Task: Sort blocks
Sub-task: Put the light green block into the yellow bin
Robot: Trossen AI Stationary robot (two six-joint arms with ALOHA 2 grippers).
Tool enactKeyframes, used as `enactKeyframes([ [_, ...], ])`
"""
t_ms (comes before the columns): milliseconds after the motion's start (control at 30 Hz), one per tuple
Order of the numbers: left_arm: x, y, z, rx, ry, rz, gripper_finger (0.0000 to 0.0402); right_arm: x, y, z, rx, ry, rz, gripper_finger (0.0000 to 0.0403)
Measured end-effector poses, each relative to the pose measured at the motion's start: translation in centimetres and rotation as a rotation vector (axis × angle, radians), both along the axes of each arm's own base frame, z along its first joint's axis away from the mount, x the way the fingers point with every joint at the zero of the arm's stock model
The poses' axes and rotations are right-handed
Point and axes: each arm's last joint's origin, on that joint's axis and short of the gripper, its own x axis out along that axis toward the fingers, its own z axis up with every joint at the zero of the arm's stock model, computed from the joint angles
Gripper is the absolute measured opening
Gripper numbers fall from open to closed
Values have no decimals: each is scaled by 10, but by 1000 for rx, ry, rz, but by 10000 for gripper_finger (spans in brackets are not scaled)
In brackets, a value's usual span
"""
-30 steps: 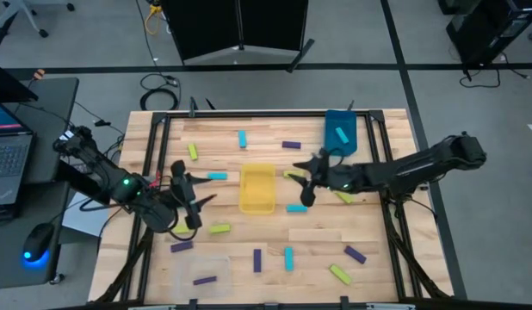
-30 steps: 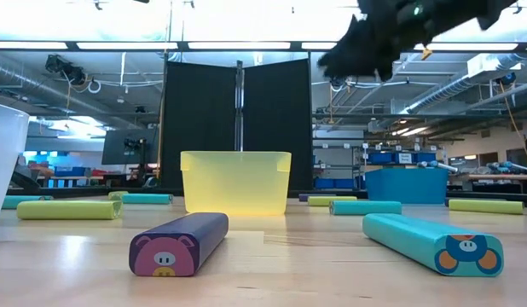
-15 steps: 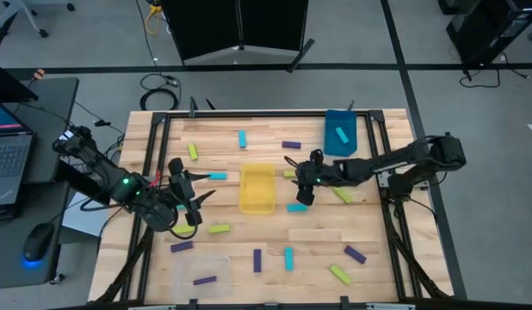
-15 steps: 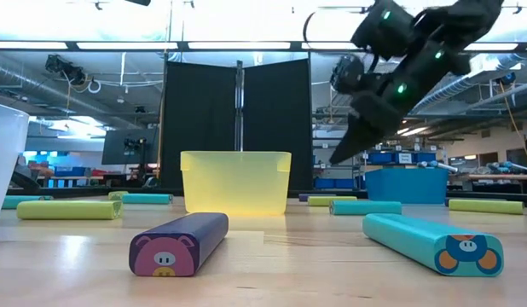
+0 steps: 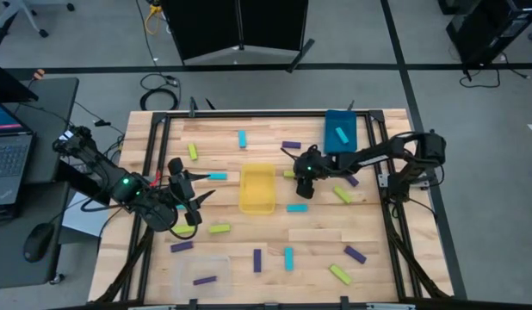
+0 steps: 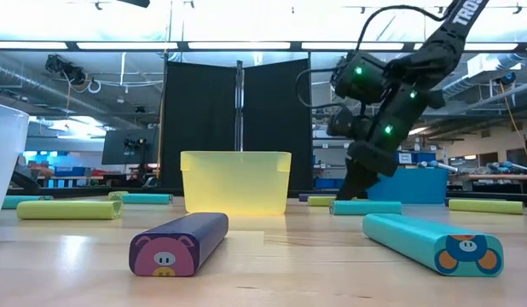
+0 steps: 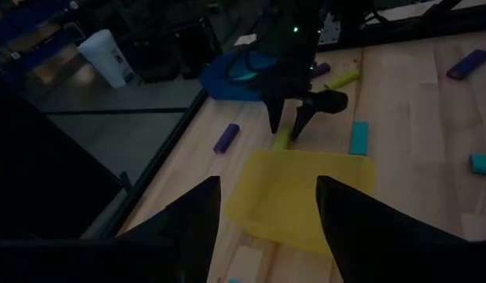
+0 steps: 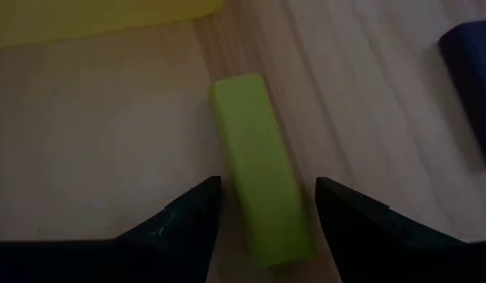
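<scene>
The right claw (image 5: 302, 183) is down near the middle of the counter (image 5: 369, 232), just off the right side of the yellow bin (image 5: 256, 189), with its fingers spread apart and nothing clamped between them. The right wrist view shows a yellow-green block (image 8: 263, 200) lying flat on the wood in the gap between the two dark fingers (image 8: 188, 224), not touched by either one as far as can be seen; the yellow bin's edge (image 8: 93, 20) sits just beyond it and a purple block (image 8: 471, 86) lies off to one side. In the low view the same claw (image 6: 356, 189) hangs with its tips close to the counter, beside a cyan block (image 6: 364, 207). The left claw (image 5: 190, 202) waits above the left part of the counter, its fingers apart and empty, pointing toward the yellow bin (image 7: 306, 196). The other blocks are scattered over the counter: a cyan one (image 5: 243, 139) and a purple one (image 5: 291, 145) near the far edge, a yellow-green one (image 5: 219, 228) left of centre, a purple one (image 5: 257, 260) and a cyan one (image 5: 289, 258) near the front edge, and one cyan block (image 5: 341, 134) already lying in the blue bin (image 5: 340, 120) at the far right corner. A clear bin (image 5: 201, 274) at the front left corner holds a purple block (image 5: 204, 280).
</scene>
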Motion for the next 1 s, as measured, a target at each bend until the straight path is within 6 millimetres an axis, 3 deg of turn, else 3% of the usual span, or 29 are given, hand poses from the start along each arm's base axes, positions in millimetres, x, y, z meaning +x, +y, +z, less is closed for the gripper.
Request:
enactKeyframes([
  [267, 0, 0, 0, 0, 0, 1, 218, 2, -4, -9, 28, 12, 13, 190],
  [467, 0, 0, 0, -5, -2, 3, 218, 2, -3, -8, 28, 11, 15, 120],
  [700, 0, 0, 0, -6, -3, 3, 218, 3, 3, -7, 5, 11, 23, 116],
  [867, 0, 0, 0, -20, -10, 10, 218, -1, 8, 7, -3, -26, 24, 116],
  [1000, 0, 0, 0, -24, -13, 12, 218, 0, 12, 36, -47, -152, 35, 116],
])
